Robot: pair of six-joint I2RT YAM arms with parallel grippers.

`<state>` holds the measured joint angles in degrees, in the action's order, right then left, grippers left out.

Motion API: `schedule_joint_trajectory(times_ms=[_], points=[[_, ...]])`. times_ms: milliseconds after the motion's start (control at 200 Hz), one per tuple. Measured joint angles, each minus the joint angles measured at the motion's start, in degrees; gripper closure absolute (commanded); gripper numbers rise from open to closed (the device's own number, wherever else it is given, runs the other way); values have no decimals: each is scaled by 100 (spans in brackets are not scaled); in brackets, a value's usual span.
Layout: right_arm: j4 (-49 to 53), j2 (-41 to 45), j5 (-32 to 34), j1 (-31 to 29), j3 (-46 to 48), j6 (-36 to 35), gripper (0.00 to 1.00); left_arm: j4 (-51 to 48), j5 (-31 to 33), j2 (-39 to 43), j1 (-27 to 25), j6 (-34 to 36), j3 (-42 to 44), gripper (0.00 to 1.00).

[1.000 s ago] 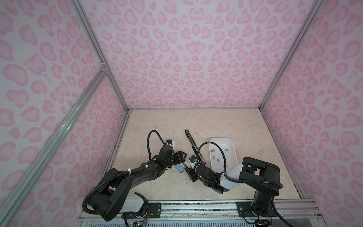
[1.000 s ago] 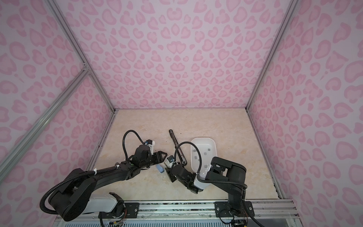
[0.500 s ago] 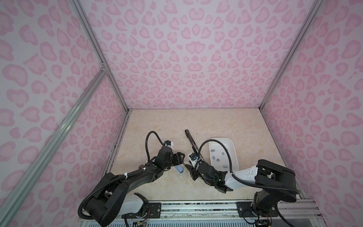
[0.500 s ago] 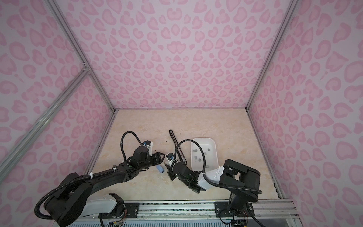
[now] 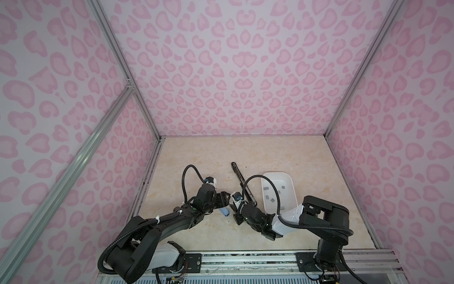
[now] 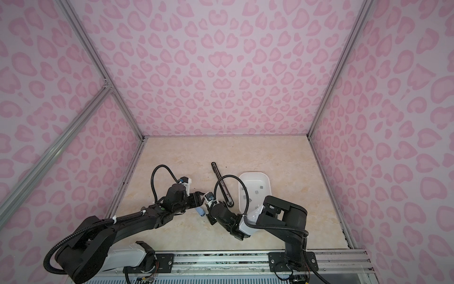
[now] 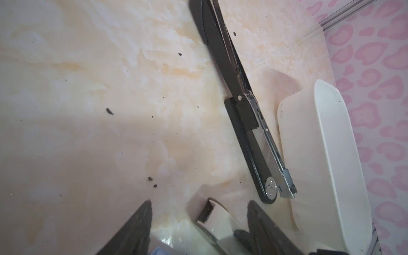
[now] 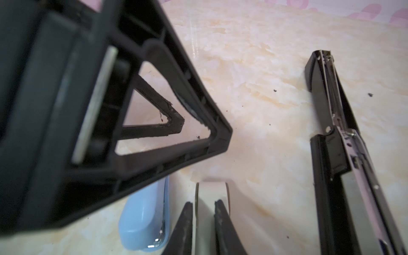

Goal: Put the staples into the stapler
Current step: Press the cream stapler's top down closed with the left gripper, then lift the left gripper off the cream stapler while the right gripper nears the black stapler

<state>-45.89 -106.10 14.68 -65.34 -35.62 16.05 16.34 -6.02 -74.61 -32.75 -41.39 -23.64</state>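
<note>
- Staples [image 5: 266, 188]: small grey blocks lying loose in the white tray [image 5: 275, 173], on the right side of the tabletop [image 5: 221, 152]. None sits in a gripper or in a stapler that I can see.
- Key relation: the tray lies to the right of both grippers, past the black stapler [image 5: 238, 173]. The right arm is clearly the nearer one, and the left would have to reach across.
- Black stapler: folded out flat with its metal magazine channel exposed. Its long axis runs away from the robot base, roughly alongside the tray and just beside its near wall.
- Right gripper [image 8: 203, 203]: jaws drawn narrow, one finger against each side of the white stapler [image 8: 210, 192], whose long axis runs in line with the fingers. Reads as a grip on it.
- Left gripper [image 7: 198, 201]: jaws about half spread and holding nothing. The white stapler's end lies in the gap with bare table on both sides.
- Blue stapler [image 8: 141, 216]: closed, on the table just beside the white one, under the left gripper's finger.
- Judgement: staple pick-up is not yet begun. The right gripper must let go of the white stapler first.
</note>
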Motion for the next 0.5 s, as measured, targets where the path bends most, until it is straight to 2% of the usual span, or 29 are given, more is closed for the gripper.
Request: schedule_joint_trajectory(times_ms=[505], points=[[-1576, -365, 136, -55, 546, 284, 78, 4, -2, 2, 0, -4, 70, 31]])
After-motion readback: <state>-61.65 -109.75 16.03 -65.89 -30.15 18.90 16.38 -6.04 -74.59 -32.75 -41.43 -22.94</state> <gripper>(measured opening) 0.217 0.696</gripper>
